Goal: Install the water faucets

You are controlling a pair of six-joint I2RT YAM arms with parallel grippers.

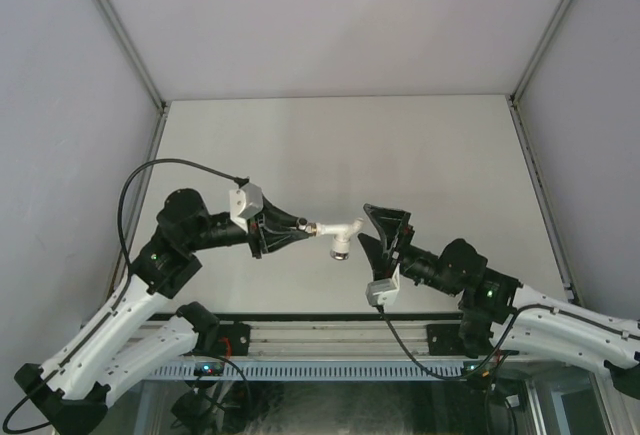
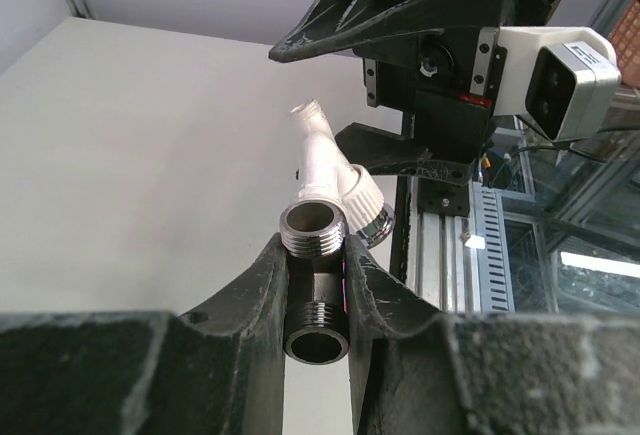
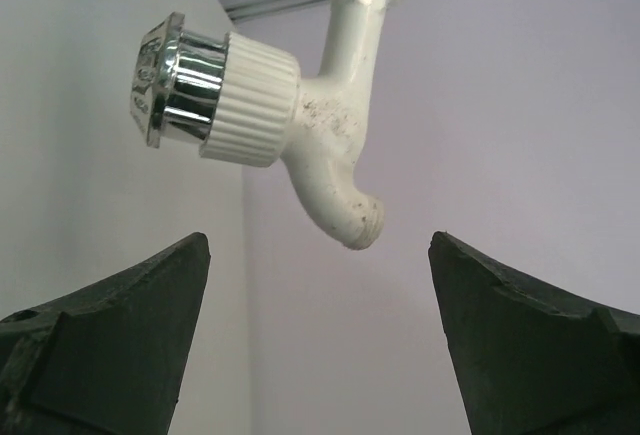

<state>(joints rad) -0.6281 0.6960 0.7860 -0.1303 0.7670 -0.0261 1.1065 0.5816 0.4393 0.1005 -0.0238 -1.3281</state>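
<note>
Water faucets: 2 parts, 1 white tap (image 1: 342, 232) and 1 dark-grey fitting (image 2: 315, 255), both in mid-air above the table (image 1: 300, 145), between the 2 arms. Left gripper (image 2: 315, 300) is clenched on the fitting. The tap sits at the fitting's far end and looks joined; how tightly, cannot tell. Right gripper (image 3: 320, 295) is spread wide, 1 finger on each side of the spout, touching nothing. Judged: parts mated, tightening probably left.
</note>
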